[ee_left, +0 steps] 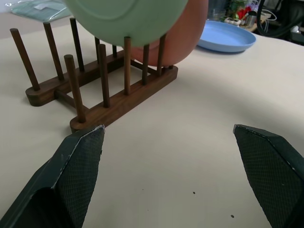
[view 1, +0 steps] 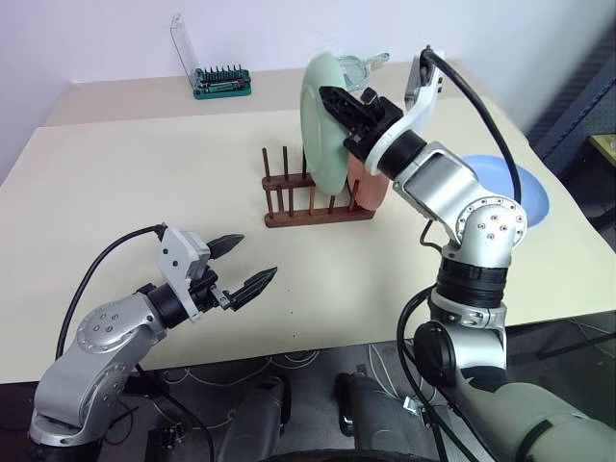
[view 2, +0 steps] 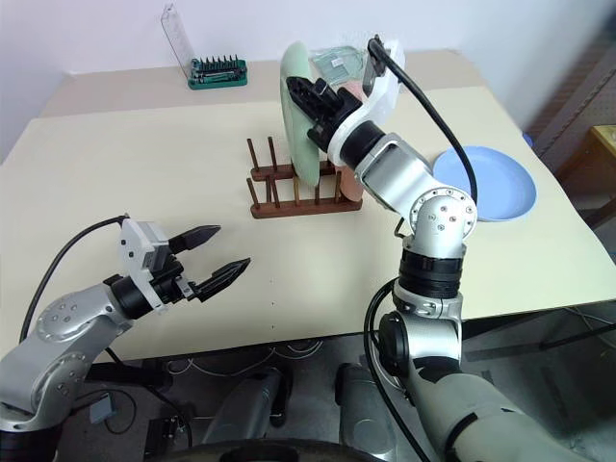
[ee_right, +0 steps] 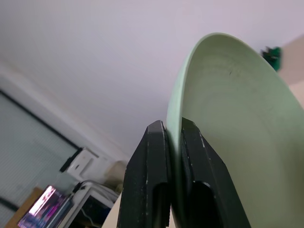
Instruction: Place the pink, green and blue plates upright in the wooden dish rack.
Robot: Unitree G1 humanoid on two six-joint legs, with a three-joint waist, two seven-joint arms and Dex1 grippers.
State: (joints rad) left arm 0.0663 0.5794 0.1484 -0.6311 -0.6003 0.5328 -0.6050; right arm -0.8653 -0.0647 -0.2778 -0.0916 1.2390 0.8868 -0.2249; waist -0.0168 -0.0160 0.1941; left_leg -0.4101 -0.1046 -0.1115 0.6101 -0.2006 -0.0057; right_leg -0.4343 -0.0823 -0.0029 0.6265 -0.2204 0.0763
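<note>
- Nearest to the camera, the left gripper (view 1: 243, 263) hangs just above the table (view 1: 125, 192) with its 2 fingers spread wide and nothing between them.
- Right gripper (view 1: 339, 106) pinches the rim of the green plate (view 1: 323, 125), holding it on edge over the wooden rack (view 1: 313, 200).
- Pink plate (ee_left: 183, 40) stands in the rack behind the green one.
- Blue plate (view 2: 493, 183) lies flat on the table, apart from the rack.

Two black textured fingers (ee_left: 76, 175) at lower corners, spread wide over cream tabletop (ee_left: 190, 142). Dark brown wooden peg rack (ee_left: 102, 102) at centre left. Pale mint green round plate (ee_left: 128, 19) at top, above the pegs, salmon pink plate (ee_left: 183, 40) behind it. Light blue plate (ee_left: 225, 37) flat at upper right.
</note>
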